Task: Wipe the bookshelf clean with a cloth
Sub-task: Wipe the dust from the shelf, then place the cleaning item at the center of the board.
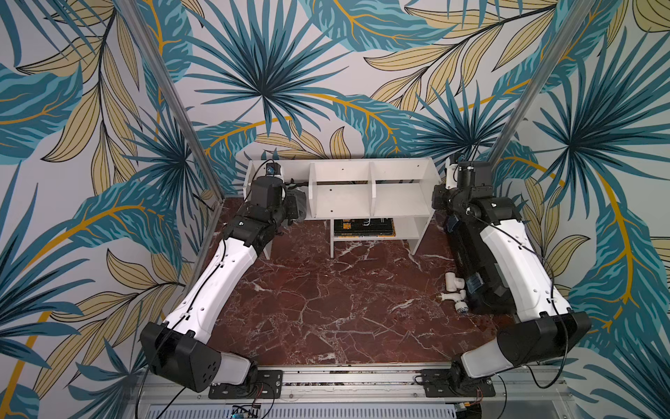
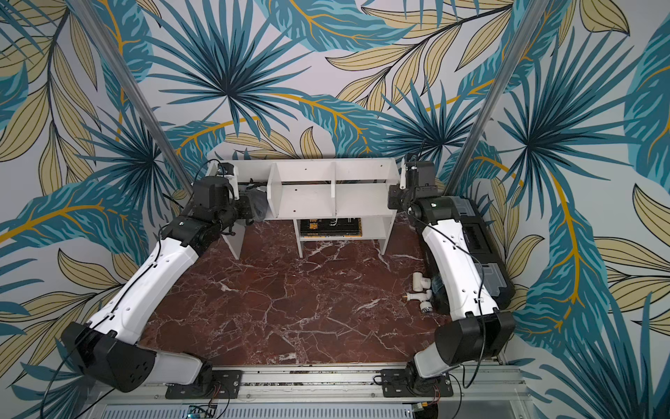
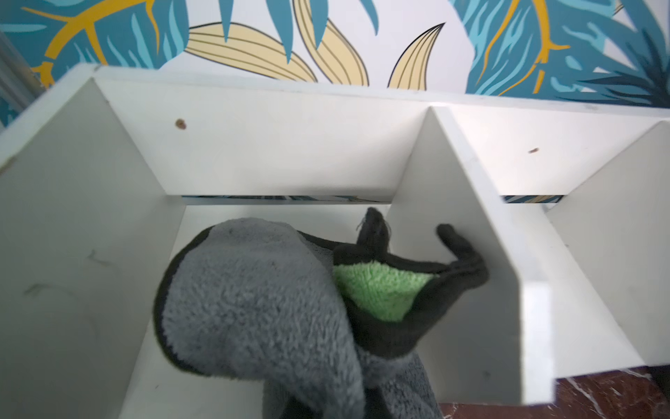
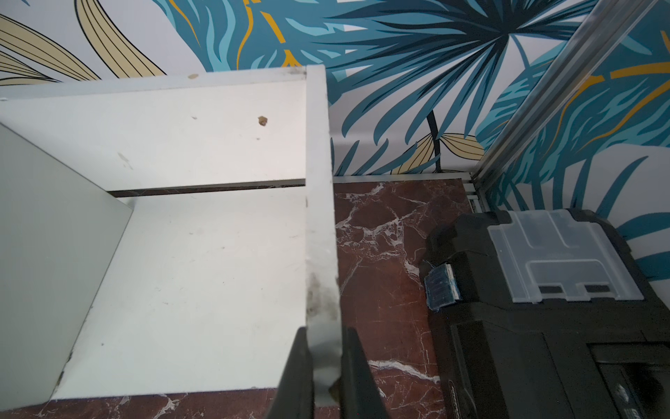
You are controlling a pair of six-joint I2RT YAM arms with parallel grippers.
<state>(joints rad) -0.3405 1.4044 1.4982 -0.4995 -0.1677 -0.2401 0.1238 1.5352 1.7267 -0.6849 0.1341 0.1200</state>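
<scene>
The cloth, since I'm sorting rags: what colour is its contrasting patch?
Light green on the grey cloth, clearest in the left wrist view.

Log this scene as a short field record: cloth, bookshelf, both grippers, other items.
cloth: grey, bunched in the left-end upper compartment of the bookshelf, against a divider
left gripper: shut on cloth, jaws hidden by it
right gripper: jaws clamped on the bookshelf's right side panel
lower cubby: books lying flat
tabletop: black toolbox, white pipe fittings beside it
</scene>
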